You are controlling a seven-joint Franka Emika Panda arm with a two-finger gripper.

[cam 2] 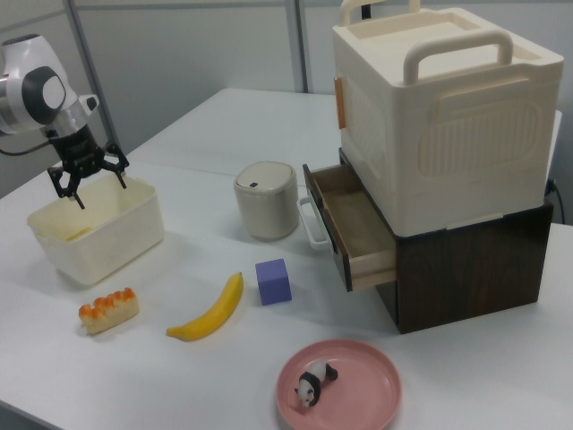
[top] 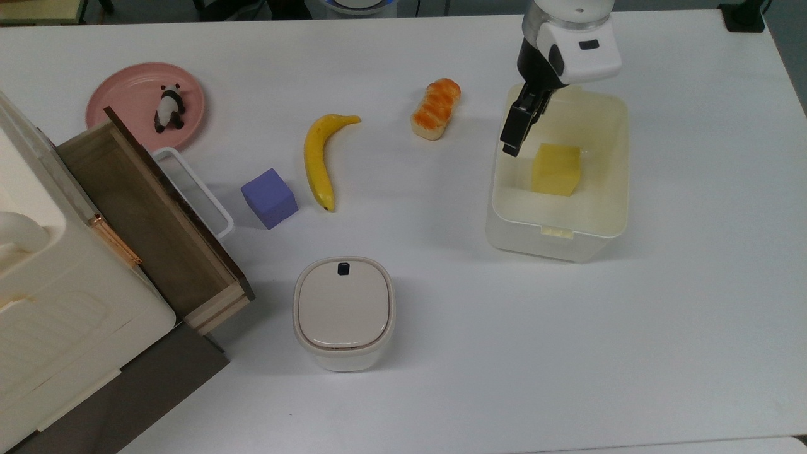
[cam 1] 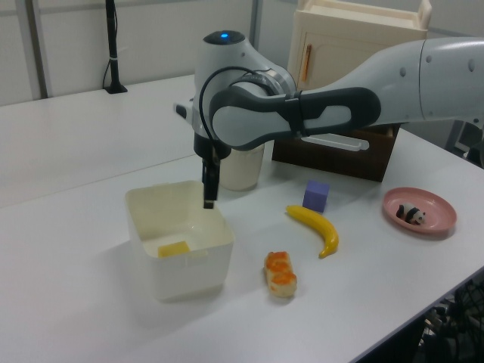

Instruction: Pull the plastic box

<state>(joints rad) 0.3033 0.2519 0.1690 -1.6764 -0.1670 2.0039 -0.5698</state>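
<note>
White table [top: 693, 302] bears plastic box [top: 605, 221], long axis top-to-bottom in the top view.

one plastic box [top: 558, 233], one banana [top: 317, 161], one plate [top: 129, 94]

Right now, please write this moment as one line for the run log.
phase: approach | gripper: open, over plastic box rim | box holds yellow block | contact: cannot tell

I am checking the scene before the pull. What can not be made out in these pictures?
- Top view: whether the jaws touch the plastic box; the wrist covers part of its far rim.
- Left view: the jaws stand one behind the other, so their gap is hidden.
- Right view: the yellow block is mostly hidden by the box wall.
- Top view: the cabinet is cut off by the left edge.
</note>
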